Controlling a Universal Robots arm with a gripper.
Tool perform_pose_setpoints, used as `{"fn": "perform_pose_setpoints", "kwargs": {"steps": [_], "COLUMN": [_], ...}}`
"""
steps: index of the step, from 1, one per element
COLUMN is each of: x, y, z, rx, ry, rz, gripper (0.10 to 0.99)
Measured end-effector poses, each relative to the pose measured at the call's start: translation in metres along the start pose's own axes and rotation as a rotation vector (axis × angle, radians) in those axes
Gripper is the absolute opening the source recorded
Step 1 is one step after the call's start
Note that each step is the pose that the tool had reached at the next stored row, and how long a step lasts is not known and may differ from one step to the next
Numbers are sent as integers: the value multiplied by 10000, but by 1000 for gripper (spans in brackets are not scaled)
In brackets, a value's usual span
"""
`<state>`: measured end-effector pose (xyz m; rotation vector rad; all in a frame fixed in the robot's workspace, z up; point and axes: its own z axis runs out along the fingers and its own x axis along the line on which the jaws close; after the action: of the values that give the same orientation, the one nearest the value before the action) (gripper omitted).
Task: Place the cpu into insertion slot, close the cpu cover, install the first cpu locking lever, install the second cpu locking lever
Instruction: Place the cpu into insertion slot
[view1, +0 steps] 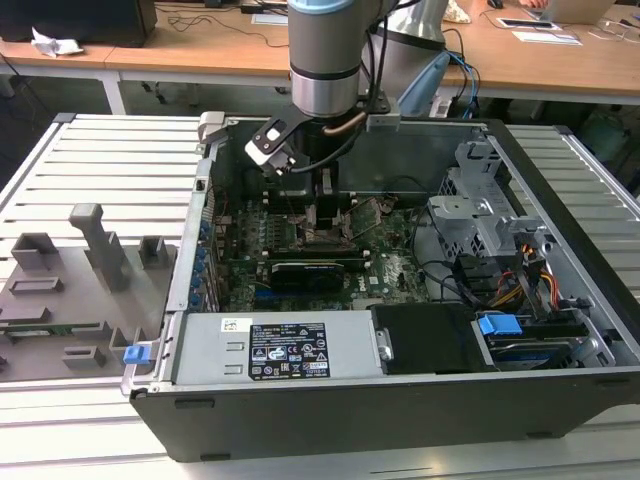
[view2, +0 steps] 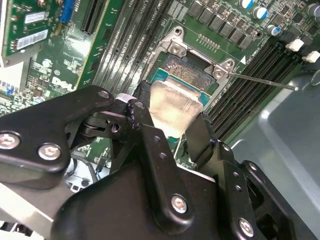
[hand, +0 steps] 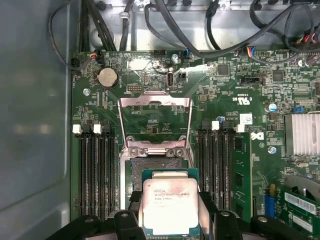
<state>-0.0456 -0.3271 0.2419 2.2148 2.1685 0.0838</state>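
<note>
My gripper (hand: 170, 216) is shut on the cpu (hand: 169, 204), a pale silvery square chip clamped between two black fingers (hand: 222, 220). The chip hangs low over the near part of the insertion slot (hand: 150, 165), a dark square socket with a metal rim. In the second wrist view the cpu (view2: 172, 105) partly covers the insertion slot (view2: 189, 69). The cpu cover (hand: 152, 146) stands flipped open beyond the socket, its window showing green board. A thin locking lever (view2: 260, 80) sticks out sideways. In the exterior view the gripper (view1: 325, 215) reaches down inside the computer case.
Long black memory slots (hand: 95, 170) flank the socket on both sides. A black expansion card (view1: 305, 270), the power supply (view1: 285, 350) and a drive cage (view1: 490, 210) crowd the case. Cables (hand: 235, 25) hang past the board's far edge. A grey fixture tray (view1: 80, 280) lies outside.
</note>
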Motion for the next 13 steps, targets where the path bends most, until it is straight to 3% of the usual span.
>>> {"fn": "perform_pose_setpoints", "kwargs": {"steps": [5, 9, 13], "x": [40, 61, 64], "y": [-7, -17, -19], "z": [89, 228, 271], "rx": [8, 20, 38], "ry": [-1, -1, -5], "rz": [0, 4, 29], "gripper": [525, 525, 525]}}
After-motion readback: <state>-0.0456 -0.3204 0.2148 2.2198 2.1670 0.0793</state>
